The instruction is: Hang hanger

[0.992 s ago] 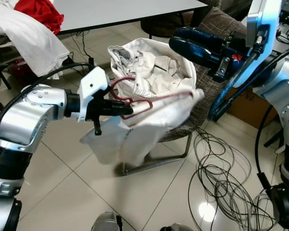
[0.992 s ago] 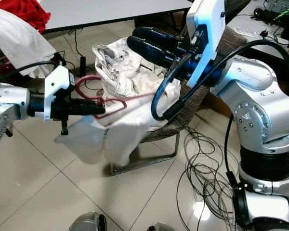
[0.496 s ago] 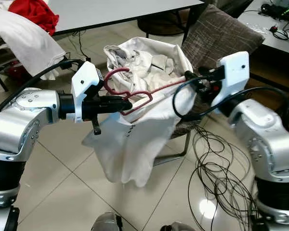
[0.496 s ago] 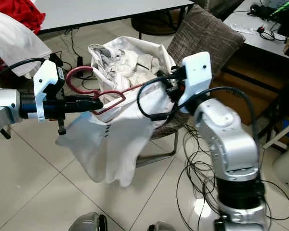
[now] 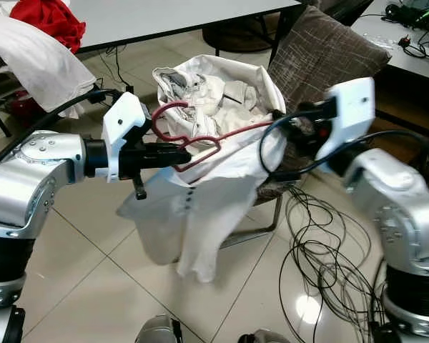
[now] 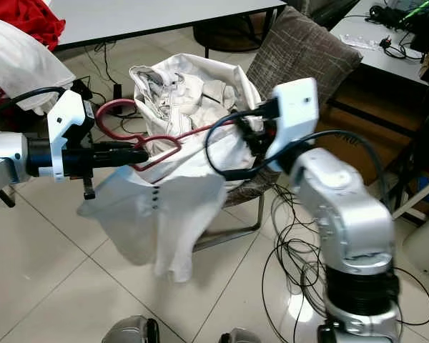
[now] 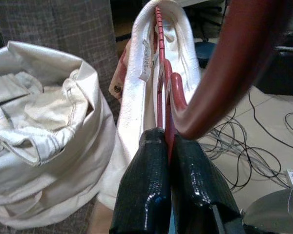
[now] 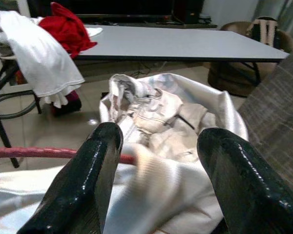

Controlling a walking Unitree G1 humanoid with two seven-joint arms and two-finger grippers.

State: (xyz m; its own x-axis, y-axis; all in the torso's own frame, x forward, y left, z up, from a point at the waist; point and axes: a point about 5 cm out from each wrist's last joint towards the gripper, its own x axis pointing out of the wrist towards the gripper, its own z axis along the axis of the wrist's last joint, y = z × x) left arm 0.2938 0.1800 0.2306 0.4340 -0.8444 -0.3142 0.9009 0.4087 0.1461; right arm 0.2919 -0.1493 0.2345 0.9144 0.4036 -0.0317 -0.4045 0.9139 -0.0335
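A dark red hanger [image 5: 200,136] carries a white shirt [image 5: 200,214] that hangs down over the floor in front of the chair. My left gripper [image 5: 179,153] is shut on the hanger just below its hook; the left wrist view has the gripper [image 7: 167,141] pinching the red bar, the shirt collar beyond. My right gripper [image 5: 279,121] is at the hanger's far end. In the right wrist view the right gripper [image 8: 158,141] stands open, with the shirt's shoulder [image 8: 156,180] and the red hanger arm [image 8: 34,152] between its fingers.
Behind the hanger a chair holds a heap of white clothes [image 5: 214,89], with a grey patterned cushion [image 5: 322,50] at its back. Black cables [image 5: 322,243] sprawl on the tiled floor to the right. A grey table [image 5: 186,14] at the back carries red cloth [image 5: 53,18] and white cloth [image 5: 36,57].
My right arm came down from a raised pose to the hanger's far end a second ago and stays there. The shirt has swung and now hangs longer.
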